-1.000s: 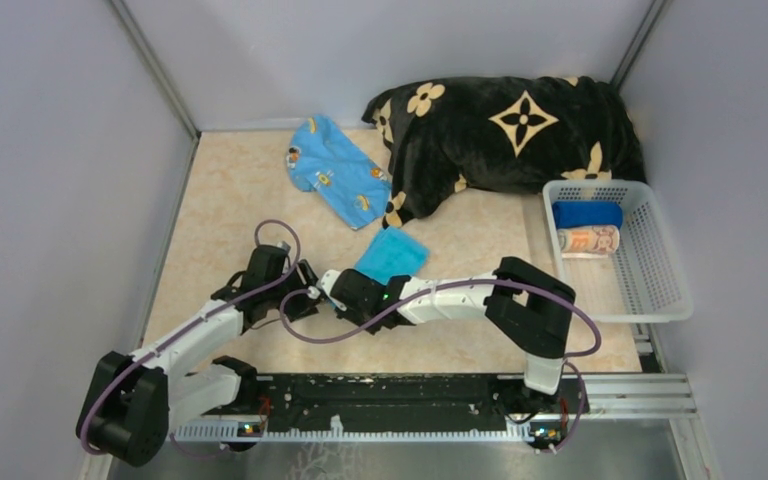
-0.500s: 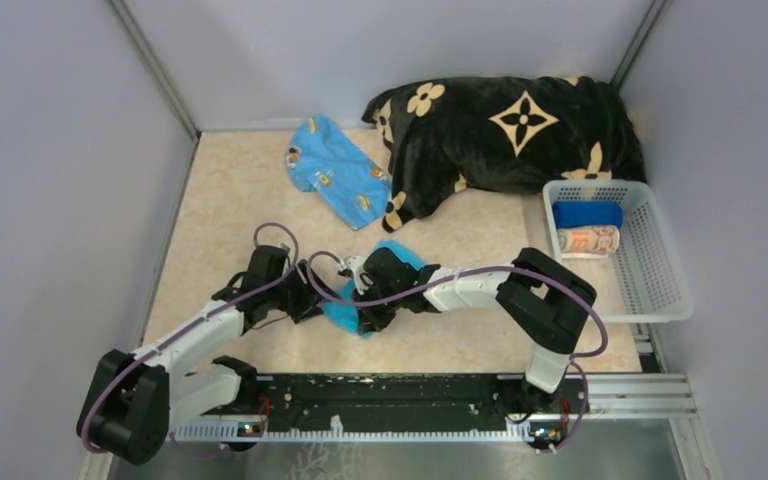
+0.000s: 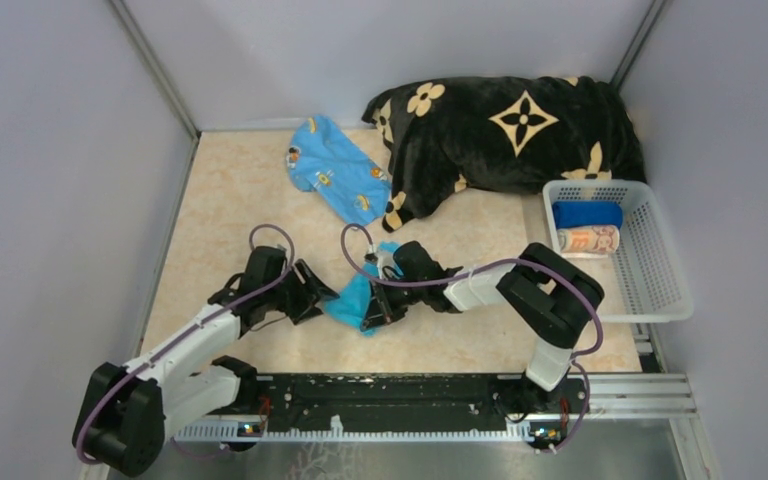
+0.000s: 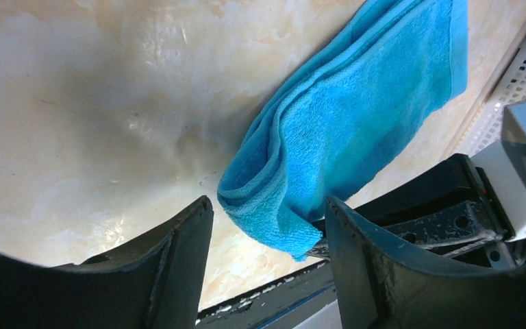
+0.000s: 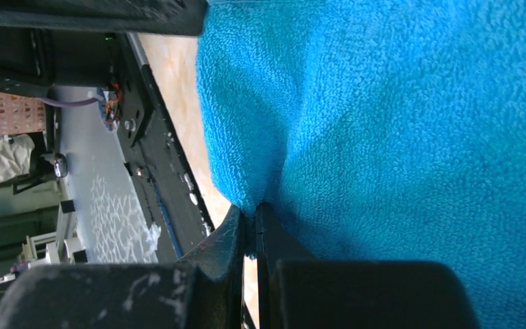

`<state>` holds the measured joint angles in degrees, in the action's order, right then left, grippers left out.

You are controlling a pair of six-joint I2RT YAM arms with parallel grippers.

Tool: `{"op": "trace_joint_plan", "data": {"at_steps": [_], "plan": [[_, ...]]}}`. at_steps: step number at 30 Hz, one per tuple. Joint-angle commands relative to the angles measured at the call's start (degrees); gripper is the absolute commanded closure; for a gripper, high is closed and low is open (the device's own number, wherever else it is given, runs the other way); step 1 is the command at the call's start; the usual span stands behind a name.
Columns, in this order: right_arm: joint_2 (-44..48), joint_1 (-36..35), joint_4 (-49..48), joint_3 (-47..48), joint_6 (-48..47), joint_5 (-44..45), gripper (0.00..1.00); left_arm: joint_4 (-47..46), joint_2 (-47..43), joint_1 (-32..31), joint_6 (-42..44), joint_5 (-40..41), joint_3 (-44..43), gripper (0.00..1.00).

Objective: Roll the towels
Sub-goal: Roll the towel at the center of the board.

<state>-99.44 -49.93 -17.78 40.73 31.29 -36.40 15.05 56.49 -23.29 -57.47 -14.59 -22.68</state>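
Note:
The turquoise towel [image 3: 356,298] lies folded over on the table's middle, its doubled end showing in the left wrist view [image 4: 356,116]. My right gripper [image 3: 374,310] is shut on the near edge of the towel [image 5: 397,123], with a pinch of cloth between the jaws [image 5: 252,209]. My left gripper [image 3: 322,294] stands open just left of it, the towel's folded corner hanging between its fingers [image 4: 268,205] without being squeezed. A light blue printed towel [image 3: 335,172] lies spread at the back. Two rolled towels, dark blue [image 3: 587,214] and striped [image 3: 588,240], rest in the basket.
A white mesh basket [image 3: 654,292] stands at the right edge. The big black flowered blanket [image 3: 510,125] is heaped at the back right. Grey walls close in the table on three sides. The arms' base rail [image 3: 390,395] runs along the near edge.
The right gripper closed on the turquoise towel and tilted, rising only a little and barely shifting sideways. The left arm barely shifted.

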Motion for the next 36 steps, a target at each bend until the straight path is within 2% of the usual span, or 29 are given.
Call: {"op": "trace_joint_plan", "data": {"at_steps": [1, 4, 7, 12, 14, 16, 19, 25, 31, 36], "plan": [[1.89, 0.14, -6.48, -0.55, 2.32, -2.45, 1.00, -1.84, 2.55, -1.71, -1.38, -0.67, -1.73, 0.34], [1.81, 0.71, -7.81, -1.44, 3.83, -2.19, 1.00, -3.77, 7.55, -4.27, -2.05, 0.00, -3.16, 0.36], [2.36, 1.62, -9.52, -2.99, 5.83, -1.93, 1.00, -4.95, 11.37, -5.62, -2.72, 1.45, -4.02, 0.49], [3.18, 2.21, -9.55, -4.47, 7.18, -1.38, 1.00, -4.55, 13.51, -5.78, -1.66, 4.79, -5.95, 0.80], [3.28, 2.33, -9.76, -5.05, 8.29, -1.86, 1.00, -3.24, 14.09, -5.82, -0.54, 5.60, -7.14, 0.83], [3.46, 2.78, -10.32, -5.76, 9.77, -2.05, 1.00, -1.45, 14.57, -5.81, 0.71, 6.87, -8.22, 0.79], [2.63, 4.23, -11.32, -6.87, 12.71, -3.01, 1.00, 1.29, 13.92, -5.81, 2.34, 9.18, -9.17, 0.55], [-1.35, 6.91, -15.22, -8.19, 17.99, -6.43, 1.00, 2.36, 6.57, -5.59, 4.04, 12.43, -6.96, 0.32], [-6.39, 8.75, -21.12, -7.85, 22.69, -10.49, 1.00, 5.12, -1.03, -5.54, 5.68, 9.74, -2.56, 0.28], [-9.18, 10.40, -26.00, -8.92, 27.07, -11.92, 1.00, 7.66, -4.38, -5.54, 5.21, 6.41, 0.02, 0.30]]}}
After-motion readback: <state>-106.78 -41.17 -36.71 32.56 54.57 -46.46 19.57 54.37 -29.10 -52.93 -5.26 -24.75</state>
